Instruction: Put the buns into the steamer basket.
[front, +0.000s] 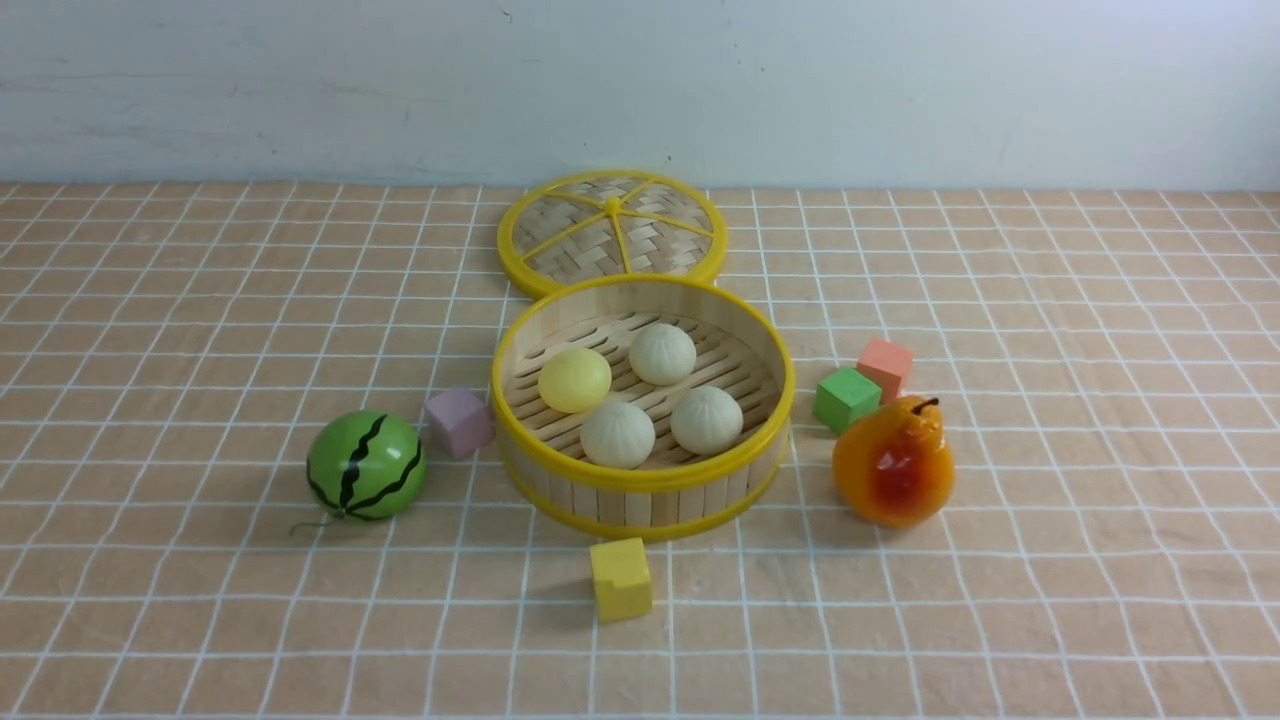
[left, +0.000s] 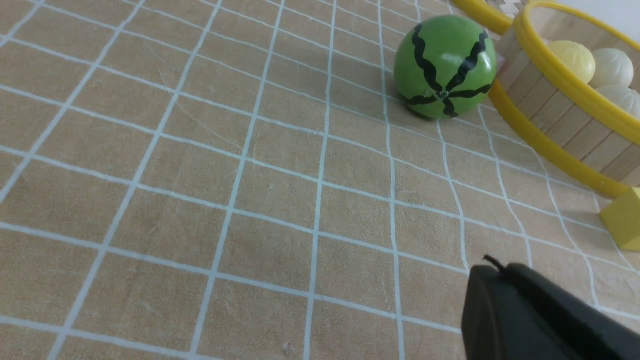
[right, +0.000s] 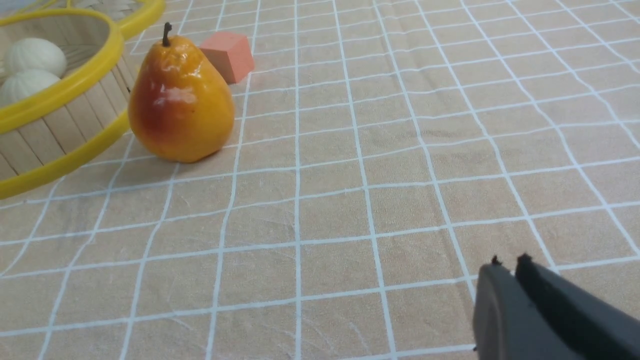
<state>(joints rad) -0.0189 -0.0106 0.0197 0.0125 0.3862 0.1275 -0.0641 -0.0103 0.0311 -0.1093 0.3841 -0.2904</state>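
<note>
Buns (front: 640, 395), all four, sat inside the steamer basket (front: 642, 478); I judged the task finished. My left gripper (left: 492, 265) and right gripper (right: 510, 262) looked closed, holding nothing.

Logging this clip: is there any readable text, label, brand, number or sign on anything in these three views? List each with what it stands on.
None can be read in any view.
The green striped watermelon ball carries only black wavy stripes.
The round bamboo-slat steamer basket with yellow rims, the four small round buns inside it, the glossy orange pear and the coloured blocks, such as the yellow cube, are unmarked.
</note>
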